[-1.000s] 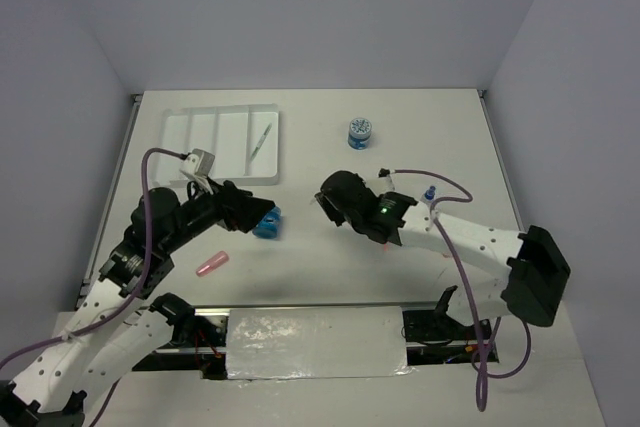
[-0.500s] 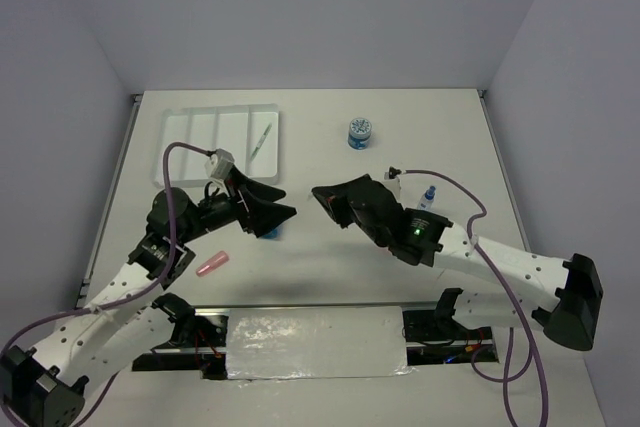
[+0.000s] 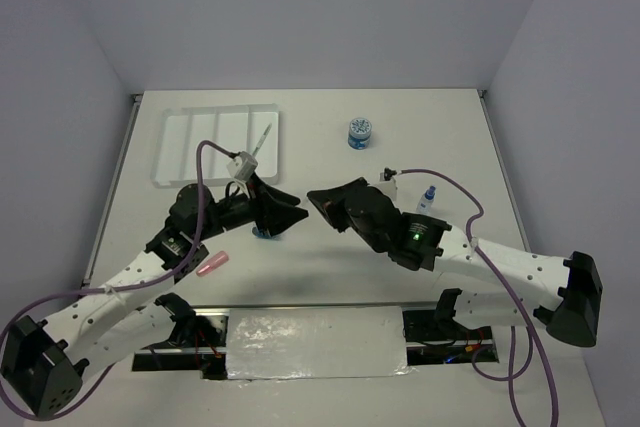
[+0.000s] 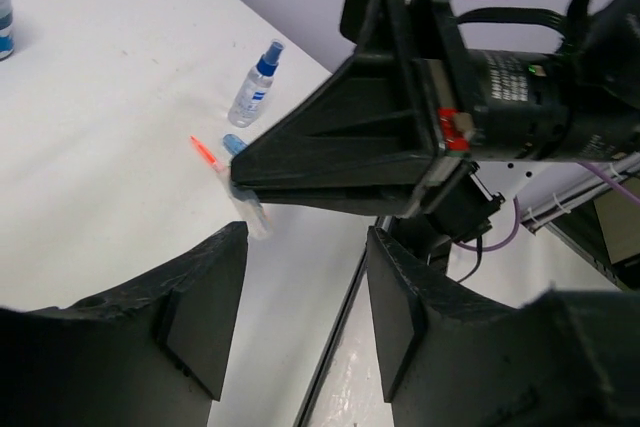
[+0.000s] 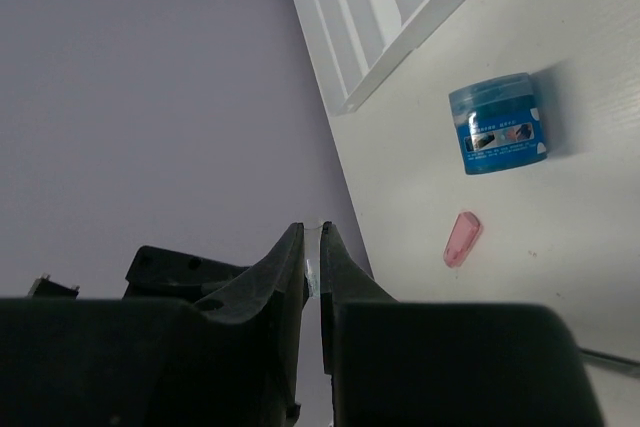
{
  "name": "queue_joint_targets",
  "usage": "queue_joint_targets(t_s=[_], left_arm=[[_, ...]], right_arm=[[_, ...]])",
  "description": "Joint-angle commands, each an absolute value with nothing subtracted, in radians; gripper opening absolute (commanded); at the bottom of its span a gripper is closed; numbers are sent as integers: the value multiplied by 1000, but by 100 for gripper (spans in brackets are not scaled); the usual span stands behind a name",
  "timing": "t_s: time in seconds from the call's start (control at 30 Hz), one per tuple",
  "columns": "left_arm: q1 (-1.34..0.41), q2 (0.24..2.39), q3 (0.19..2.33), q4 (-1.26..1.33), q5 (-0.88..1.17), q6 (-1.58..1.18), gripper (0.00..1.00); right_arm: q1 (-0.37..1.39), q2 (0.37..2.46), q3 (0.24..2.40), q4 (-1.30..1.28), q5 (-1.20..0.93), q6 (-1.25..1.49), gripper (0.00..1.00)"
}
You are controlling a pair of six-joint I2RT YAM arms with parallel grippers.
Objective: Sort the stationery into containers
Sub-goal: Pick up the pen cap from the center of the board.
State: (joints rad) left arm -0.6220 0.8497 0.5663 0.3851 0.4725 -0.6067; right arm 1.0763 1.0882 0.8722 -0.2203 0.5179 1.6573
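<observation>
My right gripper (image 3: 313, 196) is shut on a thin clear pen with an orange tip (image 4: 228, 185), which sticks out across its fingertips in the left wrist view. My left gripper (image 3: 294, 210) is open and empty, its jaws facing the right gripper's tip (image 4: 238, 185) a short way off. A blue jar (image 3: 262, 232) lies on the table under the left gripper and also shows in the right wrist view (image 5: 498, 124). A pink stub (image 3: 212, 264) lies near the front edge. The white tray (image 3: 190, 147) at the back left holds a grey-green pen (image 3: 262, 139).
A second blue jar (image 3: 360, 133) stands at the back centre. A small spray bottle (image 3: 428, 197) and a blue stub (image 4: 233, 144) lie behind the right arm. The table's front edge runs in front of both grippers.
My left gripper has swung right and forward, leaving the blue jar on the table. My right gripper has risen with the pen, and the two grippers still face each other.
</observation>
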Motion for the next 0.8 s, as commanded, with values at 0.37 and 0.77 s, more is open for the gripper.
queue_joint_targets(t_s=[0.37,0.77], left_arm=[[-629,871,601,413,417,-557,53],[-627,864,640,361,351,-537,53]], right_arm=[[1111,1080,920,-132,563,1595,0],[1120,1108,930,-135,565,1583,0]])
